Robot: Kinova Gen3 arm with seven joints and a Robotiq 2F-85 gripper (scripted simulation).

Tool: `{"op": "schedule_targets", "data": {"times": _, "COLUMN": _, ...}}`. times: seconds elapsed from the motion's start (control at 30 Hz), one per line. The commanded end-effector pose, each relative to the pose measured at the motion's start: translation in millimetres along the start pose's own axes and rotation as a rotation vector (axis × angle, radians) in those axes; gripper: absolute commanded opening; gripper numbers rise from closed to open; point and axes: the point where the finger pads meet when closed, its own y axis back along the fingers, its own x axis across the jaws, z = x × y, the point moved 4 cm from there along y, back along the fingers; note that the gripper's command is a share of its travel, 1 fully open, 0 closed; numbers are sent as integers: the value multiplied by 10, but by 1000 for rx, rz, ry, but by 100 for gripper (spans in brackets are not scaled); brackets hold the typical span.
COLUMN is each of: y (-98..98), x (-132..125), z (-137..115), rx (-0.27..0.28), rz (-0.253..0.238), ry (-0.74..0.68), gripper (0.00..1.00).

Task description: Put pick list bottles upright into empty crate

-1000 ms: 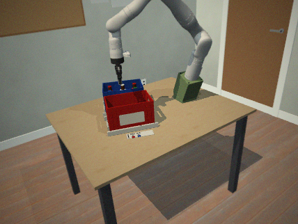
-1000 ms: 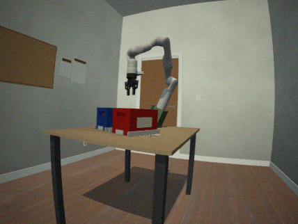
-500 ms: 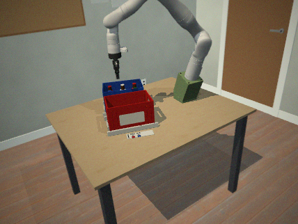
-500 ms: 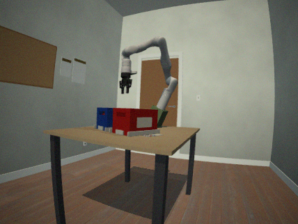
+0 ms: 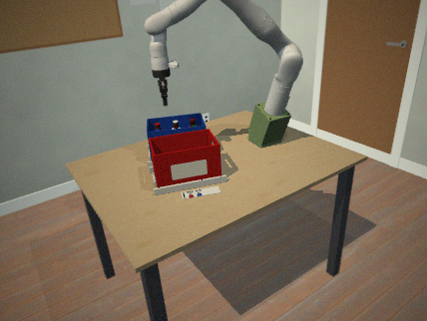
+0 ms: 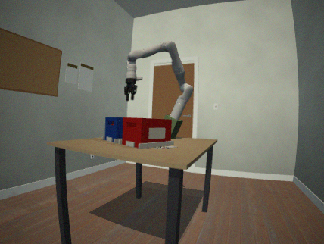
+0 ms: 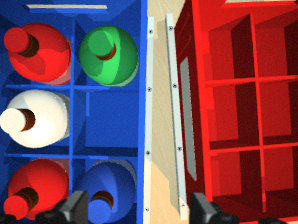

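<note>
My gripper is open and empty, hanging high above the blue crate. In the wrist view the blue crate holds two red-label bottles, a green one, a white one and a blue one, all upright; one middle cell is empty. The red crate stands right beside it with empty cells. The pick list lies on the table in front of the red crate; I cannot read it from here.
White rails border the crates, with a narrow strip of table between the two. The arm's green base stands at the back right of the wooden table.
</note>
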Motion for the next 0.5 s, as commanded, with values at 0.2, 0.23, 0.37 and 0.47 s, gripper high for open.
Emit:
{"op": "schedule_targets", "data": {"times": 0.2, "y": 110, "x": -448, "z": 75, "rx": -2, "rz": 0, "ry": 0, "gripper": 67}}
{"op": "schedule_targets", "data": {"times": 0.23, "y": 110, "x": -448, "z": 75, "rx": -2, "rz": 0, "ry": 0, "gripper": 67}}
{"op": "schedule_targets", "data": {"times": 0.37, "y": 142, "x": -593, "z": 97, "rx": -2, "rz": 0, "ry": 0, "gripper": 67}}
{"op": "schedule_targets", "data": {"times": 0.47, "y": 174, "x": -738, "z": 119, "rx": -2, "rz": 0, "ry": 0, "gripper": 67}}
